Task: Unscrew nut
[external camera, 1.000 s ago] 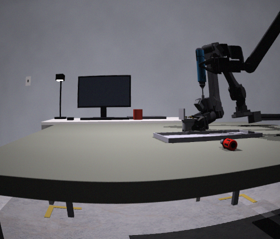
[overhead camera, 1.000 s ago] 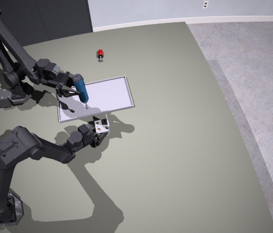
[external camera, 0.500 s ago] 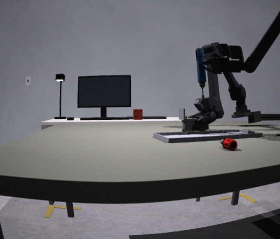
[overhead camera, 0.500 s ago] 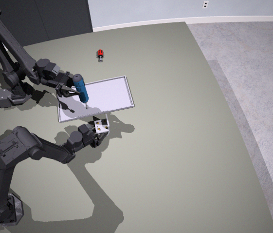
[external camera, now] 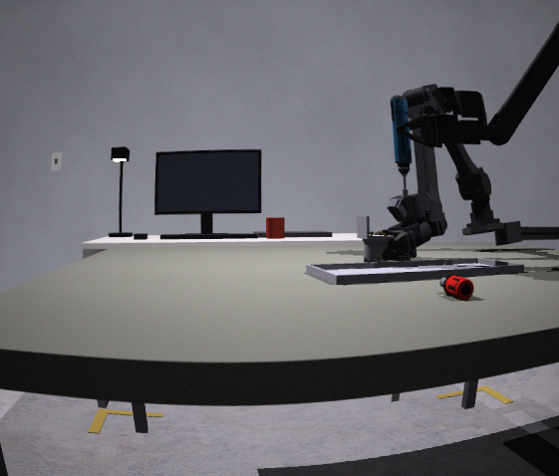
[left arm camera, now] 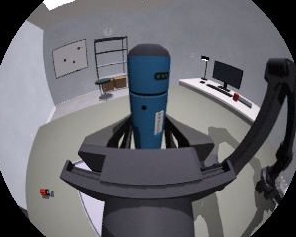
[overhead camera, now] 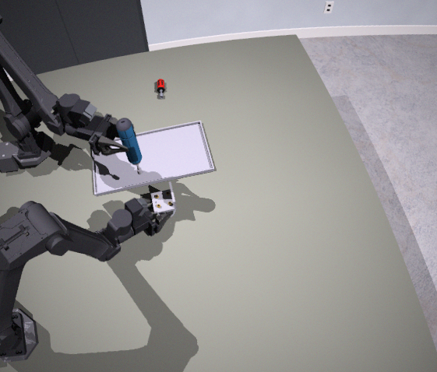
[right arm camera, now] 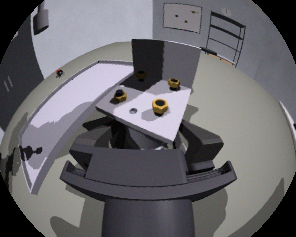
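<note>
L gripper (overhead camera: 127, 149) (external camera: 404, 127) is clamped on the blue nut driver (overhead camera: 129, 142) (external camera: 401, 135) (left arm camera: 149, 99), held near-upright, tip down, above the tray (overhead camera: 207, 145) (external camera: 336, 280) (right arm camera: 35, 186). R gripper (right arm camera: 149, 136) grips the joint module (external camera: 373, 250), just beside the tray, w/ bracket (overhead camera: 163, 208) (external camera: 363, 226) (right arm camera: 175, 116) on top & 4 nuts on the bracket. Red tool (overhead camera: 160, 85) (external camera: 457, 287) (left arm camera: 44, 192) (right arm camera: 59, 72) lies on the table, beyond the tray.

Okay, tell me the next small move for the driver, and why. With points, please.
Probably carry the nut driver (overhead camera: 129, 142) (external camera: 398, 134) (left arm camera: 149, 101) sideways toward the bracket (overhead camera: 158, 203) (right arm camera: 151, 121), staying high: the left hand (overhead camera: 127, 149) (external camera: 406, 127) grips it upright, but its tip hangs over the tray (overhead camera: 178, 149) (external camera: 338, 280), not above any nut.
</note>
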### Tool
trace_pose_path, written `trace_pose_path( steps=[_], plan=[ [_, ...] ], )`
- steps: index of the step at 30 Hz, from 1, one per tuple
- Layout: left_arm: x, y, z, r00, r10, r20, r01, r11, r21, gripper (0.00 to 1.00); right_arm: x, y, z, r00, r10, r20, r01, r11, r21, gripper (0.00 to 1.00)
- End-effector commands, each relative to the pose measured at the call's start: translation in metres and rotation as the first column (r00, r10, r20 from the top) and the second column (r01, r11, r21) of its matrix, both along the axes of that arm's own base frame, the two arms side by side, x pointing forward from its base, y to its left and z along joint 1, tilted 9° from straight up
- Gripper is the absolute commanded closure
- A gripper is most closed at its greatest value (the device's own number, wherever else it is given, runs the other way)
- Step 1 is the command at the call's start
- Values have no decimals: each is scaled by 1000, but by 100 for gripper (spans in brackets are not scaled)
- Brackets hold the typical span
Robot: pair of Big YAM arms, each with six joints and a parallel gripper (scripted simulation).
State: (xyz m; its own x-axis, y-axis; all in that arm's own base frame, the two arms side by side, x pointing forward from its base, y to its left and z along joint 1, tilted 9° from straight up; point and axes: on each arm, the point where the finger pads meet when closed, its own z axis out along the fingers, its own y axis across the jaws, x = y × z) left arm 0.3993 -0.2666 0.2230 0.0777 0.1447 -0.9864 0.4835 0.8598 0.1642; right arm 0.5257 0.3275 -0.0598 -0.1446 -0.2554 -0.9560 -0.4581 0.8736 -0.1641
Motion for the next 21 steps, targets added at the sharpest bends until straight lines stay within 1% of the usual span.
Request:
trace_pose_path(
  steps=[1, 21],
  plan=[
    [7, -13, 58, 994, -10, 106, 20, 996, -89, 58, 2, -11, -13, 999, -16, -28, 16, 1000, -17, 41],
    [6, -14, 60, 994, -14, 109, 24, 995, -92, 58, 2, -11, -13, 999, -16, -28, 16, 1000, -17, 41]
  ],
)
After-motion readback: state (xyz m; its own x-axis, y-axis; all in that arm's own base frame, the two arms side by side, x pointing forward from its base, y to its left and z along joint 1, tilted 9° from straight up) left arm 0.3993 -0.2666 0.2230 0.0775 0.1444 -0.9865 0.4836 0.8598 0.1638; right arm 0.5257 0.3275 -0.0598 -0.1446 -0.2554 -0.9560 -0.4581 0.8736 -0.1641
